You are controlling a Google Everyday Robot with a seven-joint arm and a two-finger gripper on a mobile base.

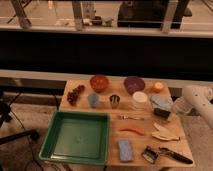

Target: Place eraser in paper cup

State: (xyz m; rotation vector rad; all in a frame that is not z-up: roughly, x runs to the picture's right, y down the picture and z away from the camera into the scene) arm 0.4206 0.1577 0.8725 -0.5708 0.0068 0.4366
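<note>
Black eraser [161,113] | just beside fingers [173,108], table's [146,125] right | open/closed: cannot tell

We count two bowls, a red bowl [99,82] and a purple bowl [134,84], and three cups: the light blue cup [93,99], the metal cup [114,101] and the paper cup [139,99]. There is also one green tray [55,134], one eraser [161,113], one blue sponge [125,149] and one gripper [172,112], at the right, just beside the eraser.

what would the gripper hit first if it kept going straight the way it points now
Probably the table top: the gripper, at the table edge, seems aimed almost straight down at it, though depth is unclear.
</note>
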